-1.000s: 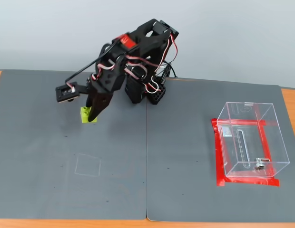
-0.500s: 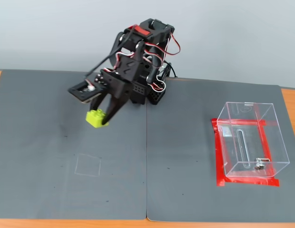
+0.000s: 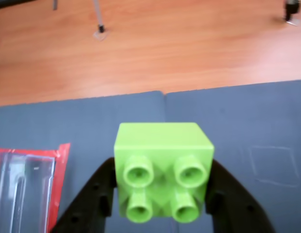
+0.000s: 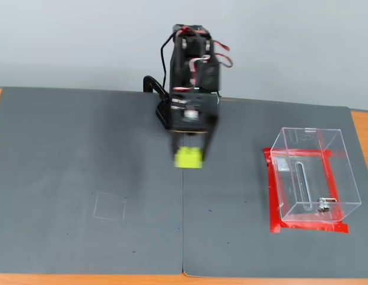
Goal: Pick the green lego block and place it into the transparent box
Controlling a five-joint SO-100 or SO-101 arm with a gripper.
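My gripper (image 3: 162,182) is shut on the green lego block (image 3: 162,167), a lime 2x2 brick with its four studs facing the wrist camera, held between the two black fingers (image 3: 94,194). In the fixed view the block (image 4: 189,158) hangs above the grey mat near its middle, under the gripper (image 4: 190,155). The transparent box (image 4: 311,175) stands at the right on a red-taped square, with its slot and small metal latch facing the camera. In the wrist view a part of the box (image 3: 24,187) shows at the lower left, apart from the block.
Two grey mats (image 4: 83,178) cover the table, meeting at a seam (image 4: 183,237) below the gripper. A faint drawn square (image 4: 109,206) is at the left of the mat. The wooden table (image 3: 141,53) shows beyond the mats, with thin stand legs (image 3: 98,19) on it.
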